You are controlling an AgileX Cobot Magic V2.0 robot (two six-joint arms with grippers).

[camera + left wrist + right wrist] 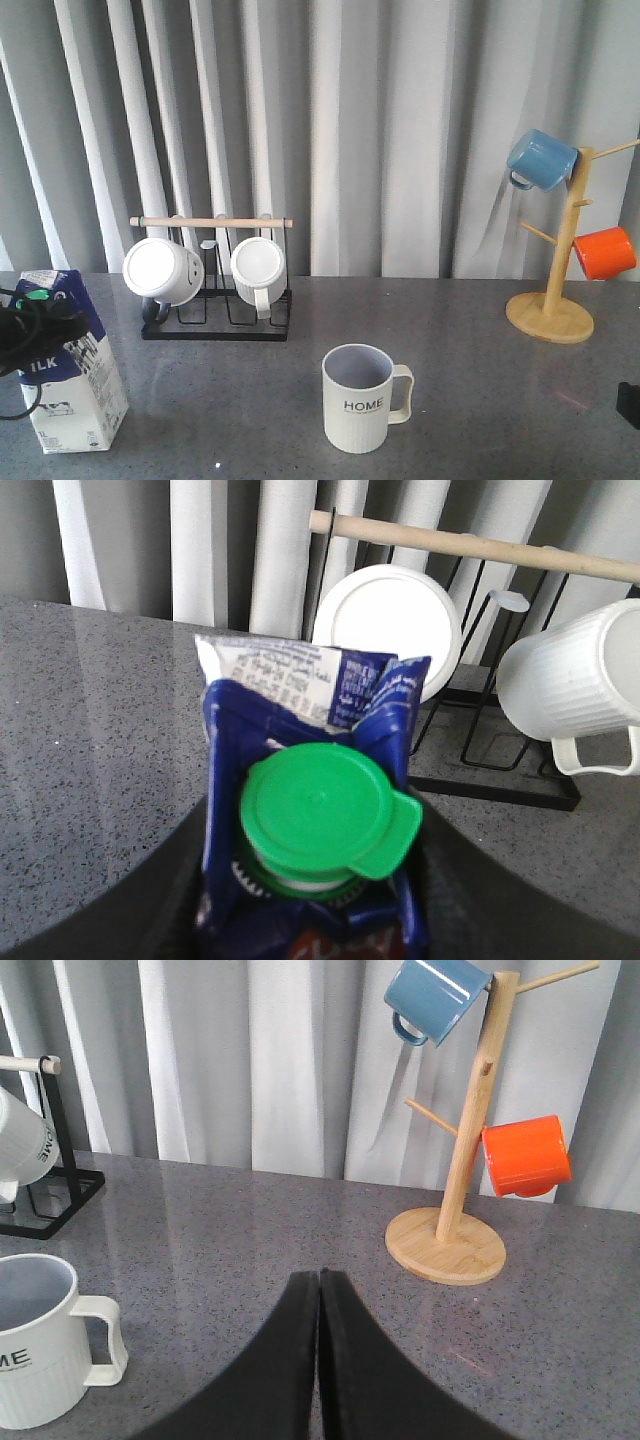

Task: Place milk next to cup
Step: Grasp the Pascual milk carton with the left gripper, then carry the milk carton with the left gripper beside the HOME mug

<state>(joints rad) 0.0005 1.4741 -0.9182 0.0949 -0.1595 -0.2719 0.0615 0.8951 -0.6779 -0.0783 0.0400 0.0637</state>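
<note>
Grey desk (480,400) carries everything, and the left hand (20,325), half cut off, grips the milk (75,375). Right hand (318,1360) is pinched closed; beside it the cup (40,1345) looks empty.

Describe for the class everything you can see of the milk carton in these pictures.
The milk carton is a tall gable-top carton, dark blue above and white below, with "MILK" printed on its side. A round green cap sits on the sloped top, closed. It looks like coated card, creased at the gable. It stands upright on the grey table at the near left, apart from the mug rack. The left end effector surrounds its top.
</note>
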